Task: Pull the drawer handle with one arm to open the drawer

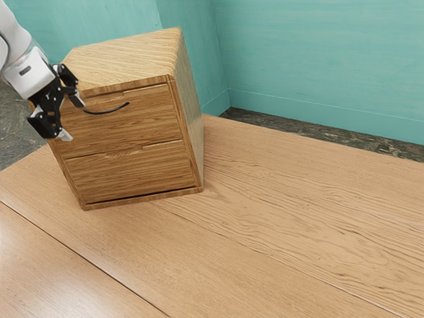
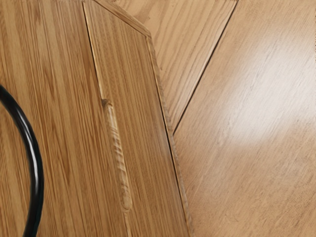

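on the wooden table (image 1: 298, 218), near the exterior view's left, stands a two-drawer cabinet (image 1: 132, 59), its front turned toward the arm. the upper drawer (image 1: 142, 126) carries a thin black bowed handle (image 1: 106, 112); the lower drawer (image 1: 132, 172) shows none. the upper drawer front looks flush with the cabinet face, so it is judged shut: no opening has been achieved.

the gripper (image 1: 71, 119) hovers in front of the upper drawer, just beside the handle's end nearer the arm. its fingers (image 1: 65, 136) stand apart, one above and one below the handle's line, with nothing clamped between them. whether the handle's tip already lies inside the gap cannot be told from this angle.

in the wrist view the handle (image 2: 30, 158) appears as a black arc against the drawer front, off to one side of the hand's axis, which suggests the hand is not yet centred on it.

progress, as a judgement: the approach is nearly complete. what remains is centring the fingers over the handle, closing on it, and the whole pull outward.
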Motion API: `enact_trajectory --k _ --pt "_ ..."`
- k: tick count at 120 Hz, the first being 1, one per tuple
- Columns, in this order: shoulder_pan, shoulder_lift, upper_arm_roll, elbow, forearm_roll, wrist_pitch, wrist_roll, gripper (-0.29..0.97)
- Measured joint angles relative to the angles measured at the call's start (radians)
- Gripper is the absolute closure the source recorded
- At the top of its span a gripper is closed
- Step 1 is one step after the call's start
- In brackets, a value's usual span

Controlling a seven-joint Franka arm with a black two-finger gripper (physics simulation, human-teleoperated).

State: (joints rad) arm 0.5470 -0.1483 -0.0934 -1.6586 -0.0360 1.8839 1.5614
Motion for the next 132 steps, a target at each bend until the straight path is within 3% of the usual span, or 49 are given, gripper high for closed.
enact_trajectory --k 84,132 --pt "0.025 -0.013 0.01 -0.002 0.003 0.006 0.018 0.02" --pt "-0.001 0.029 -0.012 -0.009 -0.006 0.08 0.017 0.06"
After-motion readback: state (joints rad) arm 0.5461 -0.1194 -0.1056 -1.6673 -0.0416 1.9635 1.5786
